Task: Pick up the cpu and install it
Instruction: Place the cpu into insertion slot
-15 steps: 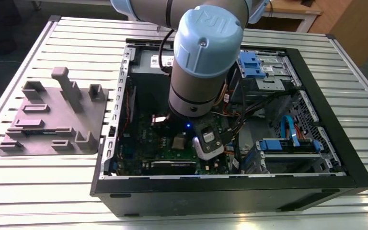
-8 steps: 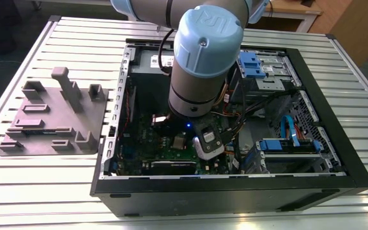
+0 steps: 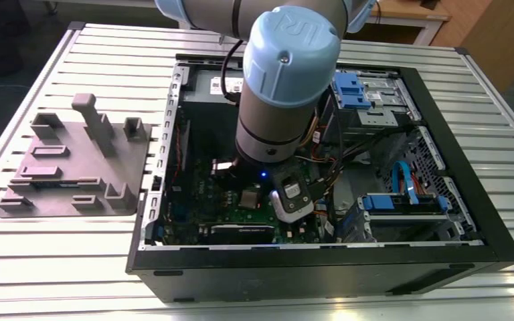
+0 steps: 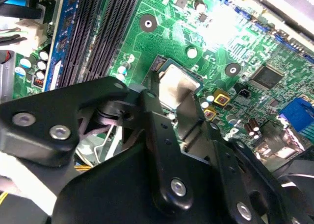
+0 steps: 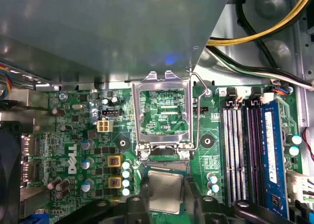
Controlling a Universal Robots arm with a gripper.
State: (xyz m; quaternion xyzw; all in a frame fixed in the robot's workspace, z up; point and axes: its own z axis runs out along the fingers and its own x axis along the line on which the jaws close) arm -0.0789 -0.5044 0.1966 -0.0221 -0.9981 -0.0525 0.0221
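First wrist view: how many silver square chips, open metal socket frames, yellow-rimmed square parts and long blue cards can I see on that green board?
Silver-grey square cpu: 1
Open metal socket frame: 1
Yellow-rimmed square parts: 2
Long blue card: 1
Total: 5

Slatted metal table [image 3: 61,267] w/ wooden cabinet [image 3: 498,40] behind, bright rm light.

Silver-grey cpu [image 5: 165,190], green motherboard [image 5: 206,160], black gripper [image 4: 169,96], pale-blue arm cap [image 3: 291,53], grey tray [image 3: 69,170], ribbed silver table [image 3: 105,60]

At the exterior view's centre the arm [image 3: 284,87] hides much of the motherboard [image 3: 199,194], and in the first wrist view the gripper [image 5: 167,207] covers one edge of the cpu [image 5: 166,188].
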